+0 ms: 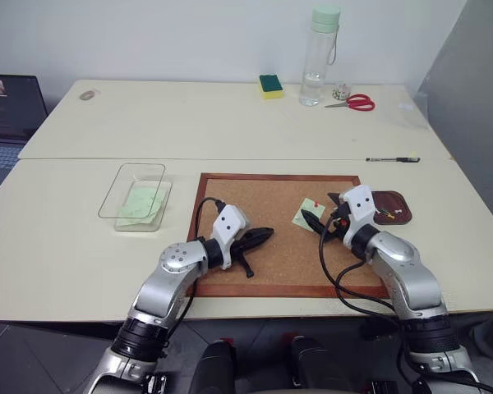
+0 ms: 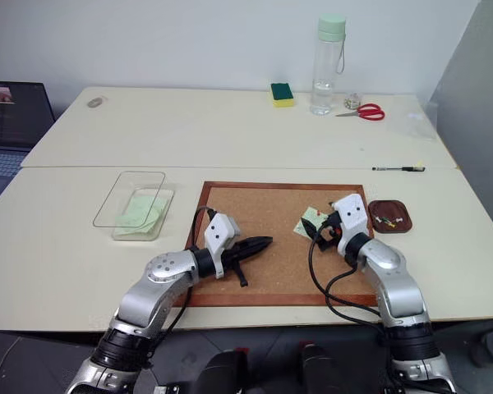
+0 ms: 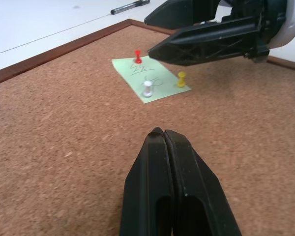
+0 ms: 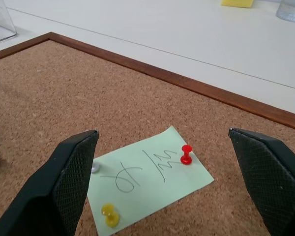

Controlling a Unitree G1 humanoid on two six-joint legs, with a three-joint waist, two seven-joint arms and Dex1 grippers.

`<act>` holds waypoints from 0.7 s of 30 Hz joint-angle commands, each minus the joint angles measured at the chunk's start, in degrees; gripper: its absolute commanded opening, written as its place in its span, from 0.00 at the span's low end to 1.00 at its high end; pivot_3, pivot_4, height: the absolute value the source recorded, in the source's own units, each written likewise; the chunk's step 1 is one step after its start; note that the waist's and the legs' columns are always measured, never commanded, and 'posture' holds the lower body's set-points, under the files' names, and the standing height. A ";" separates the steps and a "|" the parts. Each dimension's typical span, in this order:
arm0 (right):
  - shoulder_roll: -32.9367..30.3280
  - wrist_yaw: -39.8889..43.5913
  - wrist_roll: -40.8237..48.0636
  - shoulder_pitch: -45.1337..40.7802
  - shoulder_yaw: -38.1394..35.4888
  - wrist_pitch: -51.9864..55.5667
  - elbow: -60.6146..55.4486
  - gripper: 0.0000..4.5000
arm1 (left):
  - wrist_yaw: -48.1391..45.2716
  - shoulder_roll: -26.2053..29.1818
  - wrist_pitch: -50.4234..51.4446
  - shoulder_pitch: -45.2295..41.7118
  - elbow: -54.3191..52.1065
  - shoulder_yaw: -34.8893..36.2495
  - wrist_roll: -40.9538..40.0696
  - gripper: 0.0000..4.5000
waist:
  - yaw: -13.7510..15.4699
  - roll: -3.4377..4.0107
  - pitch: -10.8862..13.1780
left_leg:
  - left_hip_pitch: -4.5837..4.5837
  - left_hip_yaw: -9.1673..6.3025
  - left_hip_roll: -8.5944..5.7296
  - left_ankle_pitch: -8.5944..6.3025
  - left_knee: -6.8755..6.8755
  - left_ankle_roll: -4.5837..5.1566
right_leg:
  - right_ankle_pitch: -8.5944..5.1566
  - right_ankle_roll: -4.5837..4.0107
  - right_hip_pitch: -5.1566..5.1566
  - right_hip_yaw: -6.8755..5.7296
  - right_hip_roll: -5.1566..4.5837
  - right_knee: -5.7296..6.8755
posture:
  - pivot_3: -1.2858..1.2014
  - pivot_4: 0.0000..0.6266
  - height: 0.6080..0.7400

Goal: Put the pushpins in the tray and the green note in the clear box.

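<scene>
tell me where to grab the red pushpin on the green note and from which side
Grip the red pushpin by its plastic head, coming from above: it stands upright, stuck through the green note into the cork board, so only the head is free to pinch and pull out.

Rough cork board (image 1: 263, 222), glossy wood frame; thin matt paper green note (image 4: 150, 179); glossy plastic pushpins (image 4: 186, 154).

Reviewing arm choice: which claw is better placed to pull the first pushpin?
Right. The right claw is open over the green note, straddling the red pushpin; the left claw is shut, off to the left.
</scene>
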 commanded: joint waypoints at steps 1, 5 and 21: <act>0.14 -0.27 -0.11 -0.96 -0.41 -2.13 -0.15 1.00 | -0.16 -0.02 -0.49 -0.83 1.25 -1.49 1.84 0.00 | 0.04 0.00 0.00 | 0.00 -0.01 0.00 0.00 0.00 0.00 | 0.00 0.00 0.00 0.00 0.00 0.00 | 0.52 0.24 1.00; 0.48 -0.26 0.11 -1.46 -0.50 -2.59 1.48 1.00 | -1.42 0.38 -0.63 0.21 4.16 -3.89 3.85 0.00 | 0.03 0.02 -0.01 | 0.00 0.00 -0.01 0.00 0.00 0.00 | 0.00 0.00 0.00 0.02 0.00 0.00 | 0.52 0.24 1.00; 2.57 -1.60 -0.60 -5.81 -0.95 -6.24 13.66 0.90 | -1.93 -0.54 -2.69 0.82 9.10 -4.48 5.92 0.00 | -0.02 0.97 -0.77 | 0.18 0.13 -0.06 0.00 0.05 0.01 | 0.05 0.10 0.16 0.16 -0.01 0.00 | 0.52 0.24 1.00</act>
